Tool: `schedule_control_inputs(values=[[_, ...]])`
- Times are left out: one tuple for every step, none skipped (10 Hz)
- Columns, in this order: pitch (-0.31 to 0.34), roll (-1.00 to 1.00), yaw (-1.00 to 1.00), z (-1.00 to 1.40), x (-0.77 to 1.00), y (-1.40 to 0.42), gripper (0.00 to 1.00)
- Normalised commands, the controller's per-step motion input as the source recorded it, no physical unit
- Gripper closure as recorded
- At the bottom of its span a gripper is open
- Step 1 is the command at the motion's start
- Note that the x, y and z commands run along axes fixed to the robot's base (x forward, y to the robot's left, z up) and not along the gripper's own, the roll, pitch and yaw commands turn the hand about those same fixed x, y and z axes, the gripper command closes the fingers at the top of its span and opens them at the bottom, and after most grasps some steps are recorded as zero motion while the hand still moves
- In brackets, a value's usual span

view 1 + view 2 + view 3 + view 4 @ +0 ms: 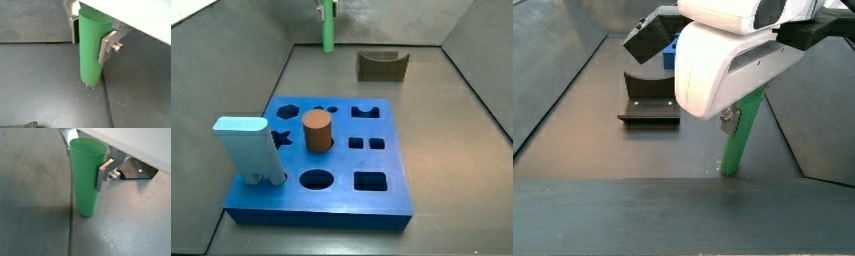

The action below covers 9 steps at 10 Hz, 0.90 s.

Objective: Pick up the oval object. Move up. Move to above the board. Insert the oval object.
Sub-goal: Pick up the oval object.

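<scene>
Two pieces stand in the thick square blue board (338,160) with shaped cut-outs in its top: a short brown cylinder (317,131) set upright in a hole near the board's middle, and a pale light-blue block (246,148) standing tall at the board's near left corner in a side view. The board's other holes, among them a hexagon, a round one and several square ones, show only blue inside. Well beyond the board's far edge, against the grey back wall, the tall slim bright green oval object (327,27) stands upright with its foot on the grey floor, and a small dark olive U-shaped block (381,66) sits on the floor to one side of it, also clear of the board. The gripper (91,36) is down over the top of the oval object, far from the board: in both wrist views the flat silver fingers (104,174) lie against opposite sides of the green peg near its top, so the jaws are clamped on it. The peg's lower end touches the floor in both wrist views (86,212). In a side view the white body of the arm fills the upper frame, with the green peg (740,135) reaching from under it down to the floor.
</scene>
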Motion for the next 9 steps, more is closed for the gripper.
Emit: schedule_control_inputs(values=[[0.000,0.00,0.00,0.00,0.00,0.00,1.00],[0.000,0.00,0.00,0.00,0.00,0.00,1.00],[0.000,0.00,0.00,0.00,0.00,0.00,1.00],[0.000,0.00,0.00,0.00,0.00,0.00,1.00],[0.000,0.00,0.00,0.00,0.00,0.00,1.00],[0.000,0.00,0.00,0.00,0.00,0.00,1.00],[0.000,0.00,0.00,0.00,0.00,0.00,1.00],[0.000,0.00,0.00,0.00,0.00,0.00,1.00],[0.000,0.00,0.00,0.00,0.00,0.00,1.00]])
